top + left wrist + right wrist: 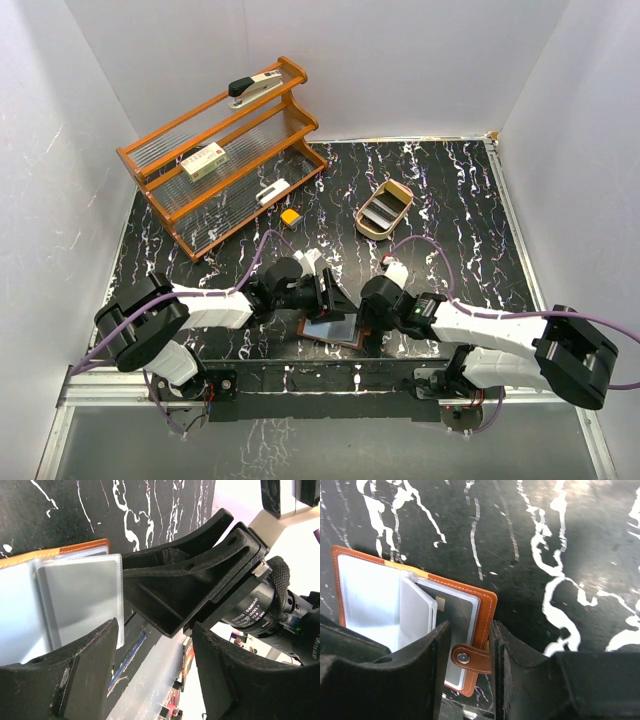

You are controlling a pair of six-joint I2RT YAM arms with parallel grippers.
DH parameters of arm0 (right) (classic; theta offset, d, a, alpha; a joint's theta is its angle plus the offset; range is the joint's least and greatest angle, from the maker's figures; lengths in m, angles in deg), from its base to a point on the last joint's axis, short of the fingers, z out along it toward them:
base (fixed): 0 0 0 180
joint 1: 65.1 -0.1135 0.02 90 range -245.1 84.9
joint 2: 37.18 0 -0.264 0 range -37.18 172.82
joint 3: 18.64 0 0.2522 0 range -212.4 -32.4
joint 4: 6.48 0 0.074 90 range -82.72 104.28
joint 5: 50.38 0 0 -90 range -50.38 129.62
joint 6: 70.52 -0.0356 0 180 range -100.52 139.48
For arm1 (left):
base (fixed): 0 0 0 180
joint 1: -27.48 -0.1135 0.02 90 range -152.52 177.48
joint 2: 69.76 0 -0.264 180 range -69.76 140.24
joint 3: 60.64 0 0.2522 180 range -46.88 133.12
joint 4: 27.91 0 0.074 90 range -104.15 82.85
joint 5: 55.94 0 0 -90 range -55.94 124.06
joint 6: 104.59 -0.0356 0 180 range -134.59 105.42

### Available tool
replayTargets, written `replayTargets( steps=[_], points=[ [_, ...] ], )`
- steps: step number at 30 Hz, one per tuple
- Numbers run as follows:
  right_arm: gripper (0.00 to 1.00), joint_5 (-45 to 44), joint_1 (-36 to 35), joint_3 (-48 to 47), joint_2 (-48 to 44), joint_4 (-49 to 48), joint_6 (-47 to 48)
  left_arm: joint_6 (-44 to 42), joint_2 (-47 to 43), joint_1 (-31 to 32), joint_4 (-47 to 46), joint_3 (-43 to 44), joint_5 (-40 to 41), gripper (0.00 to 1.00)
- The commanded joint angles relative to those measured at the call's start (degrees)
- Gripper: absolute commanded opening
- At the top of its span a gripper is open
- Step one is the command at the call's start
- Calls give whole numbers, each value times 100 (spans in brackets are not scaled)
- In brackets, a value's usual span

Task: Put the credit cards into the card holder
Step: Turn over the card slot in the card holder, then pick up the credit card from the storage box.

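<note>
Brown card holder (330, 328) lies open, credit card (455, 625) inside pocket

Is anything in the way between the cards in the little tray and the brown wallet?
On the table nothing lies between the credit cards in the tray and the open card holder. But the left gripper and right gripper both hang right over the holder, crowding its edges.

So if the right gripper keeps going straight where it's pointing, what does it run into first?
Most likely the card holder: its closing tab lies right between the right gripper fingers, with the black table beneath. Depth is unclear, so it may be touching already.
</note>
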Motion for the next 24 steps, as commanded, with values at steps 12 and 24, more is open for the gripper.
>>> replayTargets(
  steps=[12, 24],
  points=[
    [35, 169, 248, -691, 940, -983, 857, -526, -1284, -201, 1846, 76, 1055, 57],
    [45, -403, 560, -1777, 512, 304, 2415, -1298, -2520, -1606, 4227, 49, 953, 57]
  ],
)
